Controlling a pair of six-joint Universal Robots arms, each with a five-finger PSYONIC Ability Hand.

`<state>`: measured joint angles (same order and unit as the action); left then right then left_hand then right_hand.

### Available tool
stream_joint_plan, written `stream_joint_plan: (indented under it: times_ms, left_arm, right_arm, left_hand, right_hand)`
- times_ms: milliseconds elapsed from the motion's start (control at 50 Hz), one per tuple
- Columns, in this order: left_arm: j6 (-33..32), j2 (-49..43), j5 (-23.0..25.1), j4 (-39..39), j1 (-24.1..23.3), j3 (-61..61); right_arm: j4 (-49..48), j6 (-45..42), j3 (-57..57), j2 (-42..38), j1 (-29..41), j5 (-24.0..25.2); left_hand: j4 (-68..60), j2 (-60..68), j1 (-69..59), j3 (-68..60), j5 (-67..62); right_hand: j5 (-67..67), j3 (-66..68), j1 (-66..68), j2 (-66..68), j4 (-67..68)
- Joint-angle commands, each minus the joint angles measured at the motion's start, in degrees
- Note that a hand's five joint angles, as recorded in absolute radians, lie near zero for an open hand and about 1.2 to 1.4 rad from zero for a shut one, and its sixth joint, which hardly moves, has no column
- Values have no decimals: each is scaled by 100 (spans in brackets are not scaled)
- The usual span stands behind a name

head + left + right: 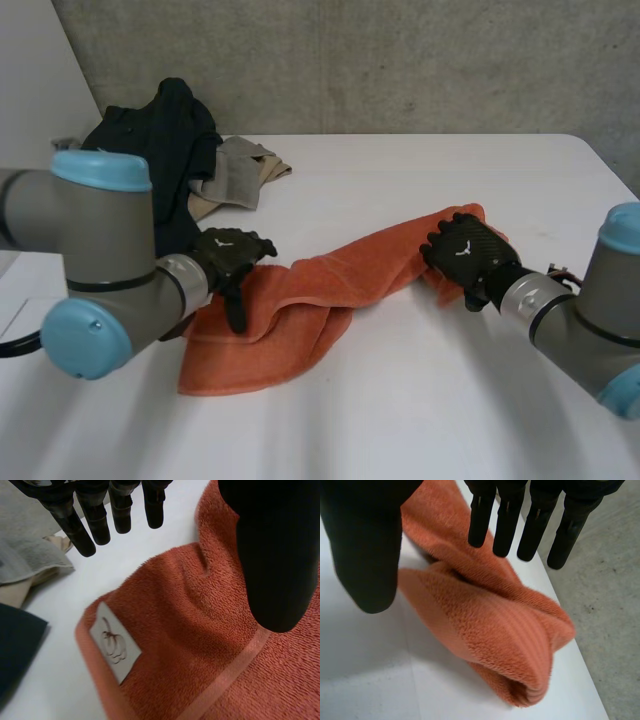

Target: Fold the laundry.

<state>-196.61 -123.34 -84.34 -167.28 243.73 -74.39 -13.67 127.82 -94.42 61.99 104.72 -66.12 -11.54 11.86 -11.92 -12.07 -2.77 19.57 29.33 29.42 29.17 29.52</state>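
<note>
Orange terry towel, rumpled, stretched slantwise across the white table's middle, 1 white label at a corner. Dark garment and beige cloth heaped at the table's far edge.

Left arm and right arm: thick grey tubes, rounded light-blue caps, silver wrist rings. Left robot hand and right robot hand: black, with a small white mark on the back.

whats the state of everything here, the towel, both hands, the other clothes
orange towel: unfolded, bunched and twisted lengthwise
left hand: open, fingers straight, at one end of the towel
right hand: open, fingers straight, over the other end
dark garment: unfolded, crumpled heap
beige cloth: crumpled, beside the dark garment
</note>
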Motion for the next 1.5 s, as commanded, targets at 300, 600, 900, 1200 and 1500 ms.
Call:
stream_joint_plan:
  times_ms: [300, 600, 900, 1200, 1500]
  left_arm:
    - [455, 10, -566, -147, -546, 979]
    - [273, 1480, -338, 264, -159, 786]
    - [-563, -514, -583, 145, -36, 3126]
    - [87, 275, -962, -1263, -115, 4804]
    - [-18, 566, -751, -1404, -45, 1201]
  right_arm:
    - [-822, 1434, 345, 372, -346, -437]
    - [3885, 3524, 3182, 1132, -1726, 98]
    - [2421, 3316, 4176, -230, -1112, -742]
    - [-1825, 6106, 4766, -99, -1120, -1528]
    - [-180, 5930, 2993, 94, -1516, 291]
  left_hand:
    - [-6846, 6814, -6808, -6793, -6723]
    - [-6846, 6814, -6808, -6793, -6723]
    - [-6846, 6814, -6808, -6793, -6723]
    - [-6846, 6814, -6808, -6793, -6723]
    - [-6846, 6814, -6808, -6793, -6723]
  right_hand:
    - [5043, 5067, 5058, 5083, 5048]
    - [5043, 5067, 5058, 5083, 5048]
    - [5043, 5067, 5058, 5083, 5048]
    - [5043, 5067, 5058, 5083, 5048]
    - [5043, 5067, 5058, 5083, 5048]
